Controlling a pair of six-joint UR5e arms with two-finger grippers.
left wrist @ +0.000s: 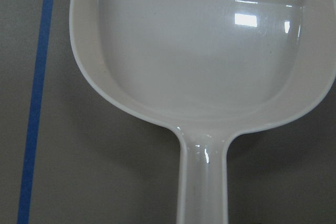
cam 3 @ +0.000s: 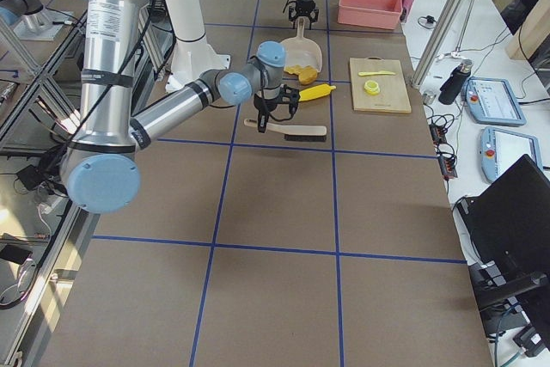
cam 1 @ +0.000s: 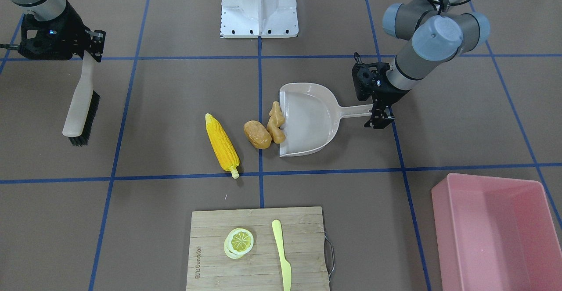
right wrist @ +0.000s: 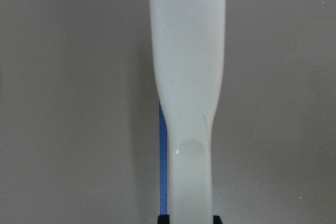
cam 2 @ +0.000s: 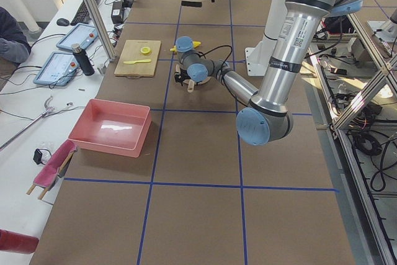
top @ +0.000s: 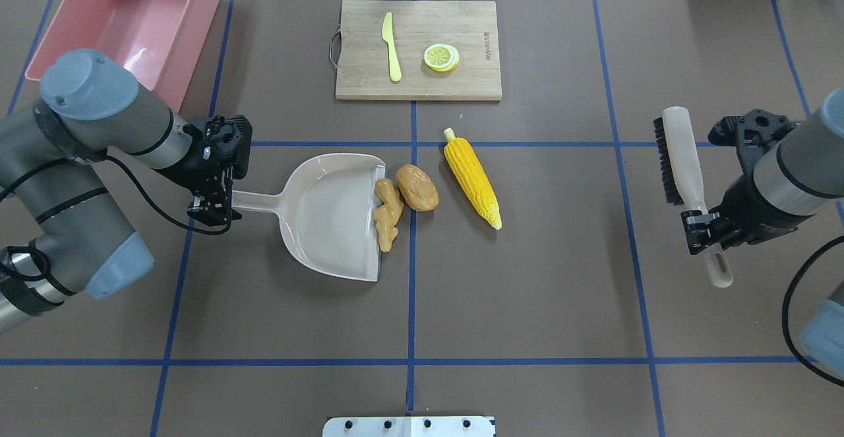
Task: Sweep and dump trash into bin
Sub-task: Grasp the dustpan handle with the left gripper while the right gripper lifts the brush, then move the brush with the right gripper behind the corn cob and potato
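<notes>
Trash (cam 1: 257,134), status? (JK)

All three pieces on the table, none binned. Left gripper (top: 212,209) is open over the dustpan (top: 330,219) handle, pan flat, mouth facing the pieces. Right gripper (top: 697,227) is clamped round the brush (top: 679,153) handle, bristles well apart from the trash. (RM)

Step? (JK)

Sweep, I judge, hardly begun. Ginger (top: 388,213) lies at the pan lip. Potato (top: 417,188) touches it, just outside. Corn (top: 471,176) is beside the potato, apart from it. (RM)

Next move? (JK)

The brush needs to get to the corn's far side and push toward the pan, with the left gripper keeping the pan steady (corn may roll). (RM)

Containers? (JK)

Pan holds nothing past the lip. Bin (top: 119,22) holds nothing either, and sits beyond the left arm, well apart from the pan. (RM)
</notes>
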